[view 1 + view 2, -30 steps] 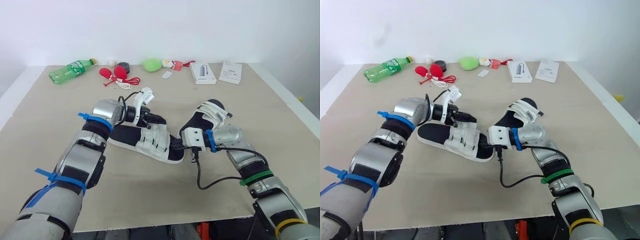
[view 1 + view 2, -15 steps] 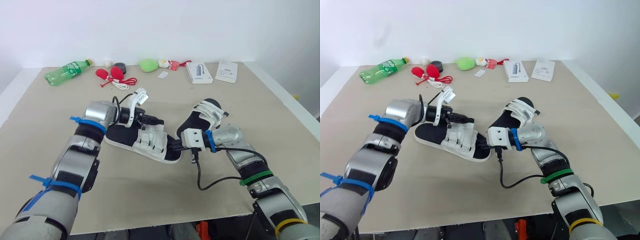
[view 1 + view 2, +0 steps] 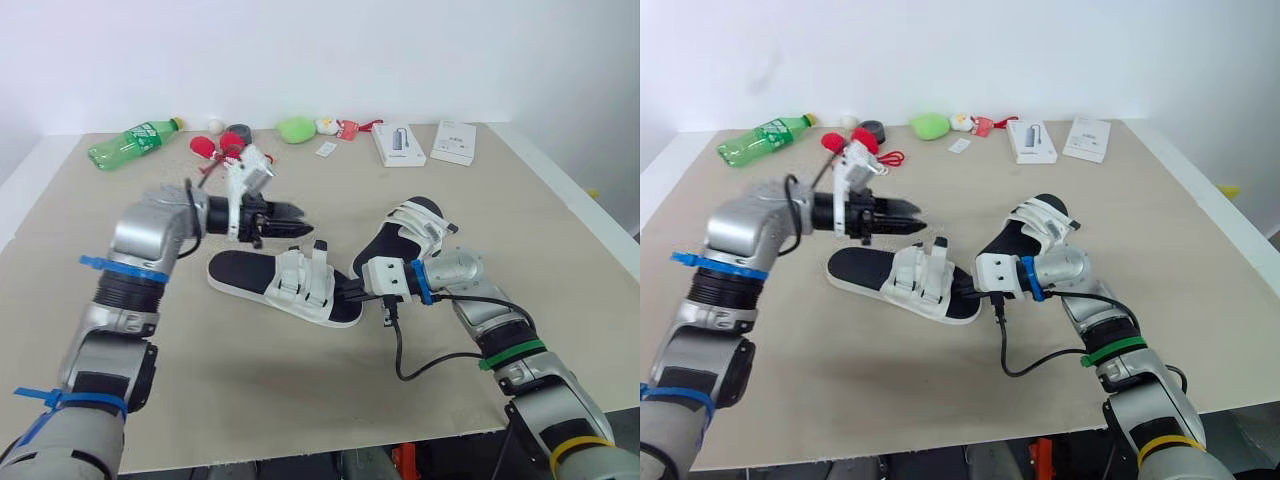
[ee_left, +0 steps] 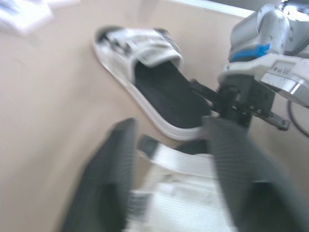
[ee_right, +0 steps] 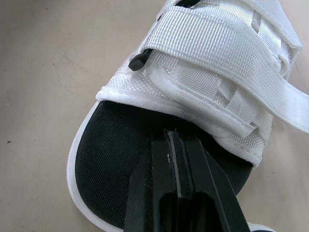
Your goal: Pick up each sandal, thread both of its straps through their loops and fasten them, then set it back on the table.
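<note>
Item: table (image 3: pixel 250 400), flat, matt beige board; everything below is placed from the near sandal (image 3: pixel 255 277).

Item: my right gripper (image 3: pixel 347 291), at the near sandal's toe end. Jaws together, tips pressed onto the black footbed, I judge to pin the shoe while the other arm works.

Item: near sandal, flat on the table. White rubbery sole, black textured footbed, two white woven straps (image 3: pixel 305 275) standing up loose; fastening looks unfinished.

Item: second sandal (image 3: pixel 415 225), just right of the near sandal, lying flat on the table, its white straps lying closed across.

Item: my left gripper (image 3: pixel 300 211), above and just behind the near sandal, touching nothing. Black fingers (image 4: pixel 108 183) apart, aimed over the straps.

Item: far behind, a green plastic bottle (image 3: pixel 137 141) and two flat white boxes (image 3: pixel 400 145).
</note>
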You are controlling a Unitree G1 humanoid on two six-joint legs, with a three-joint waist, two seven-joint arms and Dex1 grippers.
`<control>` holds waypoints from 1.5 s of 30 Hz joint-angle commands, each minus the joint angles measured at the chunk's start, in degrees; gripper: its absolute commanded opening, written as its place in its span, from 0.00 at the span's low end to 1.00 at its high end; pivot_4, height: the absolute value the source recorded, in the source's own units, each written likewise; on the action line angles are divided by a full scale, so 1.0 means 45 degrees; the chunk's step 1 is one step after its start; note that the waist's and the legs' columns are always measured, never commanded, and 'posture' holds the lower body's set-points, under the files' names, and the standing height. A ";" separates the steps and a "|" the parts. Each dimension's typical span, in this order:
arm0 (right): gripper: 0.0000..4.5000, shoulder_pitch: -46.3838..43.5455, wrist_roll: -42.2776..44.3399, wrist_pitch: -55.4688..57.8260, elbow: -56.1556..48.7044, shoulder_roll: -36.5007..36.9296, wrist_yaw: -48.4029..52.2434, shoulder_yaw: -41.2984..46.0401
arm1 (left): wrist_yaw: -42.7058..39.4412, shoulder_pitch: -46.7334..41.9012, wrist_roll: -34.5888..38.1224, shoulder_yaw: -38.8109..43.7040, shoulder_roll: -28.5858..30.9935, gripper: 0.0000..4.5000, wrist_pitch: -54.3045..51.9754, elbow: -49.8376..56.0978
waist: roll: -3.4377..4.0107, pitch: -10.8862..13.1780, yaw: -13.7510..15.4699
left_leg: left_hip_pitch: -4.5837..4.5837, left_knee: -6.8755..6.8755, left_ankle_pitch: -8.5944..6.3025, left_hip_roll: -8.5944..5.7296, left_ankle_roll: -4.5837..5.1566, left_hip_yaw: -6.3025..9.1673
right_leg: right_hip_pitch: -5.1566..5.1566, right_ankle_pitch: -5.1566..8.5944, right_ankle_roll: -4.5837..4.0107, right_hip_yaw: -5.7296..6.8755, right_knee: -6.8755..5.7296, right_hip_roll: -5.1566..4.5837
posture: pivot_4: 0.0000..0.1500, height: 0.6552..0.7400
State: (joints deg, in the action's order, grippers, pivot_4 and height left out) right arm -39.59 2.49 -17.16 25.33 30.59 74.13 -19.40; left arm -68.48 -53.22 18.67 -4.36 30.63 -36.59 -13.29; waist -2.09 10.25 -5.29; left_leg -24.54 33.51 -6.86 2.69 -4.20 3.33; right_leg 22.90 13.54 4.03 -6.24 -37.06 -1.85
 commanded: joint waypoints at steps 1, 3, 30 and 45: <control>0.00 0.0315 0.0091 0.1216 0.0456 0.0189 0.0490 0.0026 | -0.0369 0.0806 -0.1112 -0.0013 0.1073 0.89 0.3491 0.0242 | 0.0003 -0.0002 0.0002 | 0.0001 0.0000 0.0000 0.0000 0.0000 -0.0004 | 0.0000 0.0001 -0.0001 -0.0003 0.0000 -0.0003 | 1.00 1.00; 0.15 0.0356 0.0862 0.1853 0.0031 0.0129 0.0599 0.0499 | -0.0443 0.1435 -0.1605 -0.0041 0.1584 1.00 0.5167 -0.0108 | 0.0008 0.0000 0.0018 | 0.0006 -0.0011 -0.0001 0.0001 -0.0002 -0.0018 | 0.0002 0.0003 -0.0006 -0.0011 0.0000 -0.0010 | 1.00 1.00; 0.99 0.3487 0.6630 0.5890 -0.4423 0.2298 0.2261 0.5530 | -0.0079 0.1881 -0.2890 -0.1267 -0.0859 1.00 1.1707 -0.3539 | 0.0055 0.0050 0.0579 | -0.0178 0.0018 -0.0053 -0.0005 0.0047 -0.0007 | 0.0122 0.0037 0.0090 0.0002 -0.0006 0.0002 | 1.00 1.00; 1.00 0.4108 0.6050 0.5183 -0.4957 0.2173 0.1932 0.5218 | -0.1960 -0.0036 -0.2059 -0.0962 -0.2490 0.33 1.0109 -0.6755 | 0.0055 0.0050 0.0576 | -0.0182 0.0031 -0.0054 -0.0007 0.0048 0.0003 | 0.0118 0.0031 0.0106 0.0006 -0.0007 0.0010 | 1.00 1.00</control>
State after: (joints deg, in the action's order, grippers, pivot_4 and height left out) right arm -20.99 29.51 7.09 5.27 40.14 83.08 3.64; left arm -76.82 -51.56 8.02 -10.15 19.87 8.40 -43.68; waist -1.84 10.47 -2.70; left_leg -25.36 33.65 -7.10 2.66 -3.98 3.35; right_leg 23.42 13.68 4.51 -6.21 -37.09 -1.81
